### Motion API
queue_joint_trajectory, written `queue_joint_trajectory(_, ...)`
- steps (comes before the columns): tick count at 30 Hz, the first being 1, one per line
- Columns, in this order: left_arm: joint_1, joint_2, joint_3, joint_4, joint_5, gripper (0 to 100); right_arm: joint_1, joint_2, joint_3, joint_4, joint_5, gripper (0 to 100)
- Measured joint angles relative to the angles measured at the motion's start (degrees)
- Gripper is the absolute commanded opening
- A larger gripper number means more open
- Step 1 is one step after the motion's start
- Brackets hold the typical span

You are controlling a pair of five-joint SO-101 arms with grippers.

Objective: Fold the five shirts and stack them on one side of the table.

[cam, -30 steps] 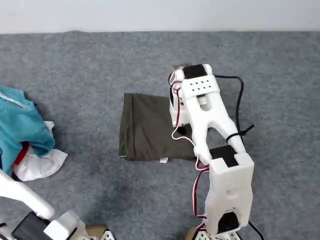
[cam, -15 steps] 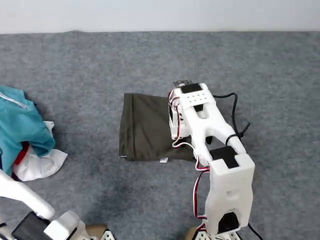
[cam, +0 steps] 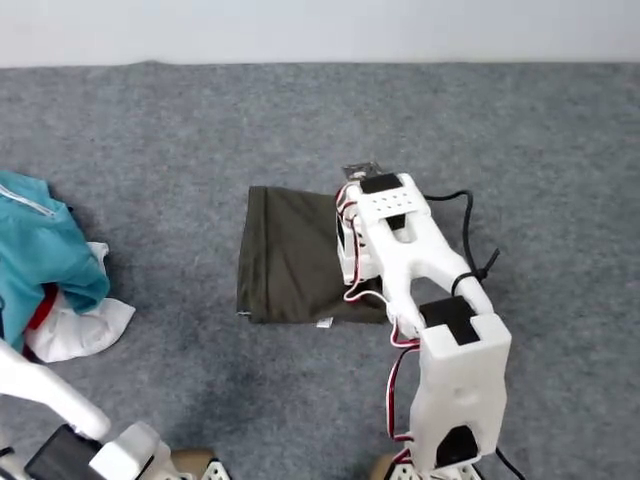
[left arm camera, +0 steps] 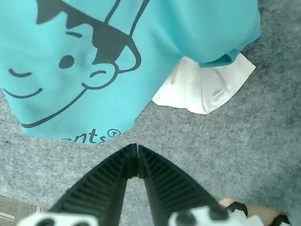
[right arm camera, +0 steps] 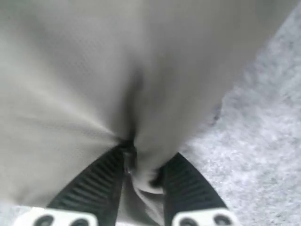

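Dark olive folded cotton shirt [cam: 290, 255] lay mid-table, and one pinch could have undone it.
High view: the white right arm [cam: 400, 235] sat over its right-hand edge on the grey felt table [cam: 520, 130], with the crumpled teal printed shirt [cam: 40, 250] and white garment [cam: 80, 325] well apart at the left. Left wrist view: the left gripper [left arm camera: 137, 153] was closed on nothing, beside the teal shirt. Right wrist view: the right gripper [right arm camera: 141, 162] was clamped on bunched olive cloth, and a drag from there would likely have peeled the layers open.
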Motion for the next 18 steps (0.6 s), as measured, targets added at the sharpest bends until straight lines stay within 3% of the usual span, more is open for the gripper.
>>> queue_joint_trajectory(3, 0.0, 0.0, -0.09, 0.0, 0.0, 1, 1.41, -1.23, 0.0, 1.41, 2.29, 0.9)
queue_joint_trajectory(7, 0.0, 0.0, -0.09, 0.0, 0.0, 1, 5.89, -6.77, 1.23, 3.6, 10.99, 0.9)
queue_joint_trajectory(12, 0.0, 0.0, -0.09, 0.0, 0.0, 1, 15.3, -11.78, 0.88, 3.25, 32.18, 1.0)
queue_joint_trajectory(18, 0.0, 0.0, -0.09, 0.0, 0.0, 1, 25.32, -9.32, -8.18, -5.27, 54.59, 0.9)
